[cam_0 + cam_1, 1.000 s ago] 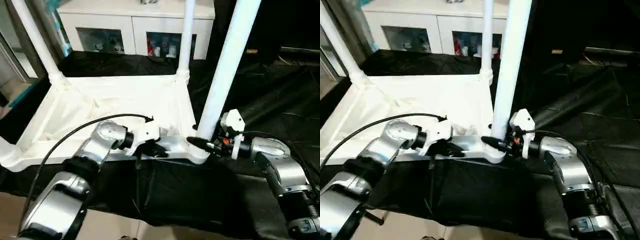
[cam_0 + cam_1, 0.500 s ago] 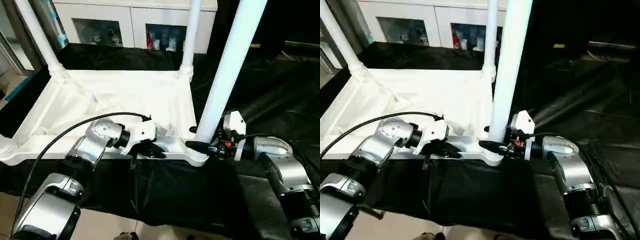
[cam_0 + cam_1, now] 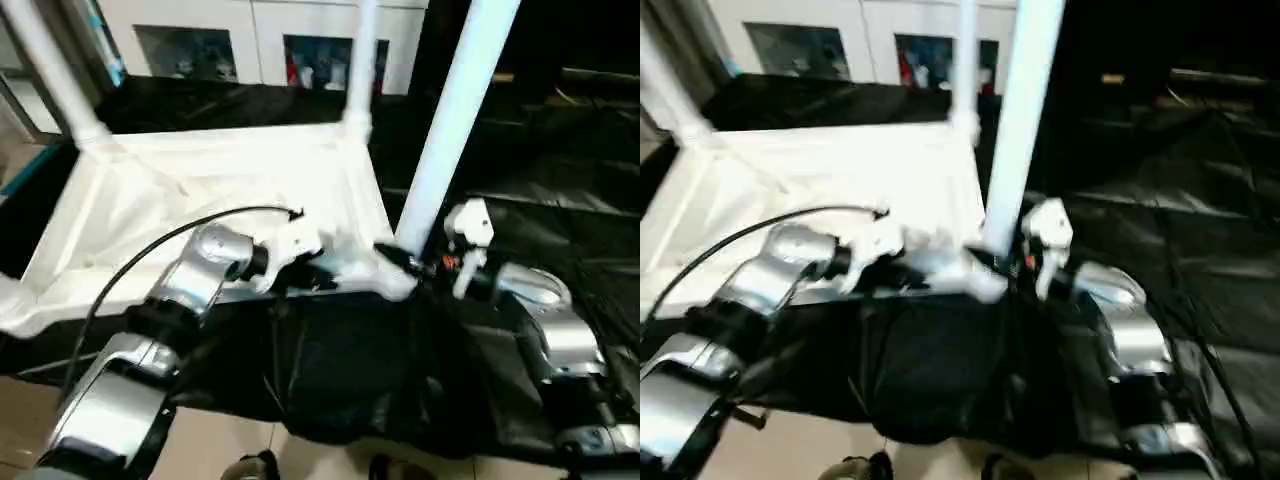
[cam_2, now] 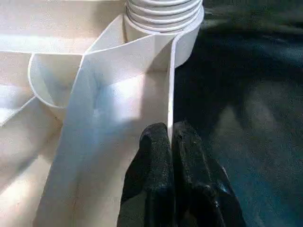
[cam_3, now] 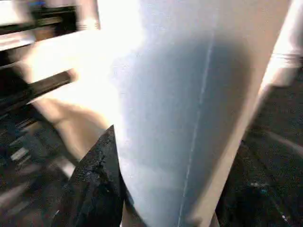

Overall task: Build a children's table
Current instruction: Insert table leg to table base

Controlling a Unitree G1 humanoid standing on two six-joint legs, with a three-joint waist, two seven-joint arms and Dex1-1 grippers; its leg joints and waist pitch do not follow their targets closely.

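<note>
The children's table (image 3: 210,190) lies upside down on a black cloth (image 3: 340,370) (legs pointing up). The left gripper (image 4: 169,137) pinches its near rim; the right gripper (image 3: 405,262) clasps the near-right leg (image 3: 450,110) just above its socket.

Left gripper (image 4: 170,142) fingers pinched together; right gripper (image 3: 400,262) fingers closed, forearms converging.

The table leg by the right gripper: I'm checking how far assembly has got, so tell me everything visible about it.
The table leg is a long, smooth white plastic tube, standing nearly upright with a slight lean. Its foot sits in the near right corner socket of the upturned tabletop; the left wrist view shows ridged rings there. The right gripper has its jaws closed around its base. Its upper end runs out of frame.
</note>
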